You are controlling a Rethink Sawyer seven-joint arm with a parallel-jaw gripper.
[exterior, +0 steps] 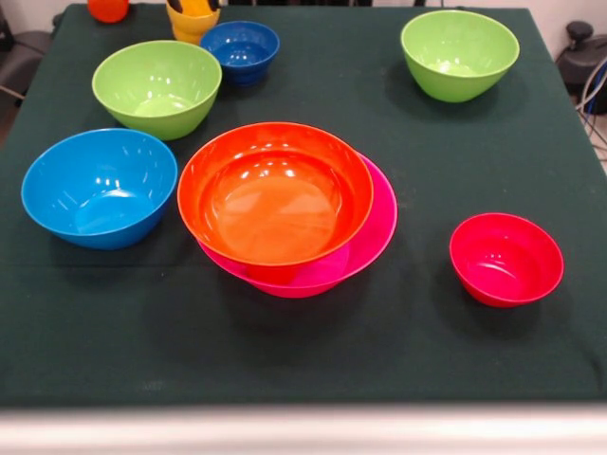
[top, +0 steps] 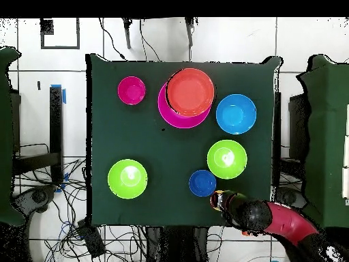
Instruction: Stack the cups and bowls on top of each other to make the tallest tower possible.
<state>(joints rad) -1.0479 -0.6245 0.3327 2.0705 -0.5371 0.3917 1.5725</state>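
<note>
The orange bowl (exterior: 275, 194) sits nested in the wide pink bowl (exterior: 375, 237) at the table's middle, a low tower (top: 185, 97). Single bowls stand around it: light blue (exterior: 100, 187), two lime green (exterior: 156, 87) (exterior: 460, 52), small dark blue (exterior: 240, 47) and small red (exterior: 505, 258). A yellow cup (exterior: 193, 27) stands at the far edge beside the dark blue bowl. My gripper (exterior: 193, 5) is right at this cup's mouth, cut off by the picture's top edge. From overhead the gripper (top: 218, 200) covers the cup. An orange cup (exterior: 108, 9) stands further left.
The dark green table (exterior: 303, 351) ends in a pale front rim. My red arm (top: 290, 224) reaches in over the table's corner in the overhead view. Cables and chairs lie around the table on the floor.
</note>
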